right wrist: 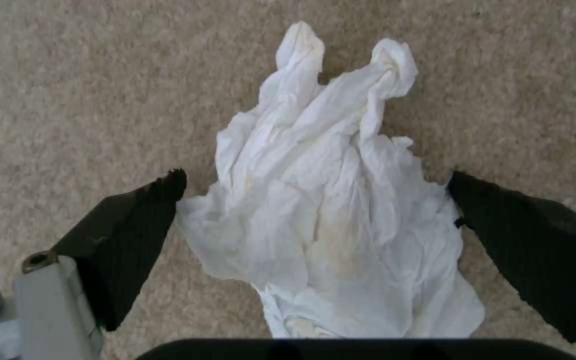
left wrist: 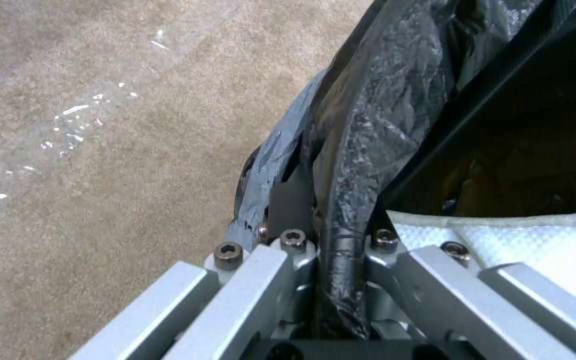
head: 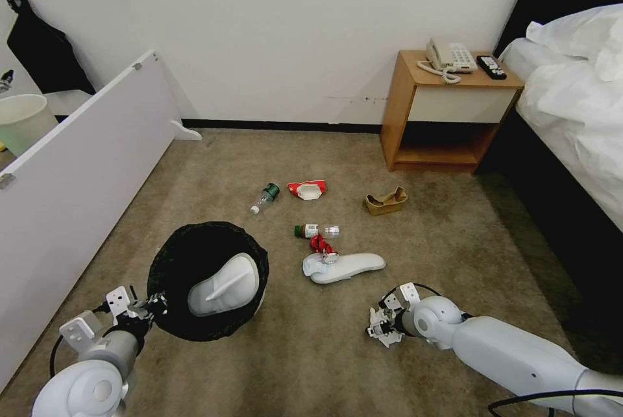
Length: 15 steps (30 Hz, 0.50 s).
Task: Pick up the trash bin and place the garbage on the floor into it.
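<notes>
The trash bin (head: 170, 255), round and lined with a black bag, hangs just over the floor (head: 311, 352) at front left with a white slipper (head: 224, 284) inside. My left gripper (head: 152, 305) (left wrist: 335, 240) is shut on its bag-covered rim (left wrist: 368, 125). My right gripper (head: 383, 326) (right wrist: 315, 182) is low over the carpet, open, its black fingers (right wrist: 135, 235) either side of a crumpled white tissue (right wrist: 328, 215). Other garbage lies ahead: two small bottles (head: 265, 198) (head: 316, 231), a red-and-white wrapper (head: 307, 189), a red can (head: 321, 246), a second slipper (head: 344, 267) and a brown paper bag (head: 386, 201).
A wooden nightstand (head: 448, 112) with a phone and remote stands against the far wall. The bed (head: 571, 112) runs along the right. A white panel (head: 84, 164) leans along the left, with a pale green bin (head: 23, 120) behind it.
</notes>
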Tool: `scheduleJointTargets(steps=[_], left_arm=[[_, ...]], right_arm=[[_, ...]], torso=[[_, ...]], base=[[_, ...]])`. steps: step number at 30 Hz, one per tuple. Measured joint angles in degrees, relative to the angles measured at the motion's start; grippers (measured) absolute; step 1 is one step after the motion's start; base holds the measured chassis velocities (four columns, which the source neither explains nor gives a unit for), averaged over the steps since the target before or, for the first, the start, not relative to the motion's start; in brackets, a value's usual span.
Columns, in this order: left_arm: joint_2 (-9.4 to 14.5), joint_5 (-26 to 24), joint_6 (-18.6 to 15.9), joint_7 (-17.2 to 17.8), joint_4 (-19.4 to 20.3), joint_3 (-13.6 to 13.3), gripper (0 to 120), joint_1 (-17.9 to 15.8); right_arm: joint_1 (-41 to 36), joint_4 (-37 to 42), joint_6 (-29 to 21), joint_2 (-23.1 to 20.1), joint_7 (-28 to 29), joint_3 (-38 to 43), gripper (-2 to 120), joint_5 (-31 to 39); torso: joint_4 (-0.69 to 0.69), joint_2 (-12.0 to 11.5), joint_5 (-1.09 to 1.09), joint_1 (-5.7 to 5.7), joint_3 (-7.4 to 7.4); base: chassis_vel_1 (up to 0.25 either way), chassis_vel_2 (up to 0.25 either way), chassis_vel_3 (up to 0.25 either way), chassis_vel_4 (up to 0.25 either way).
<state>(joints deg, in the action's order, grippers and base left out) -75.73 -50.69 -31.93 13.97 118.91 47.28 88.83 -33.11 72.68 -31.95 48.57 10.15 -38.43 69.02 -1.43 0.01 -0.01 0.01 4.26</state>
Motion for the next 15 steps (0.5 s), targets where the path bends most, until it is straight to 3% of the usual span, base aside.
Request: scheduleJointTargets(steps=[15], left_arm=[[0.58,-0.11,-0.14,0.38,-0.64,-0.86,1,-0.73]], right_arm=[[-0.41,0.26,0.41,-0.17,0.79,-0.24,98,1.58]], torso=[[-0.02,-0.01,-0.01,0.01,0.01]], base=[[0.0,0.0,0.0,0.0]])
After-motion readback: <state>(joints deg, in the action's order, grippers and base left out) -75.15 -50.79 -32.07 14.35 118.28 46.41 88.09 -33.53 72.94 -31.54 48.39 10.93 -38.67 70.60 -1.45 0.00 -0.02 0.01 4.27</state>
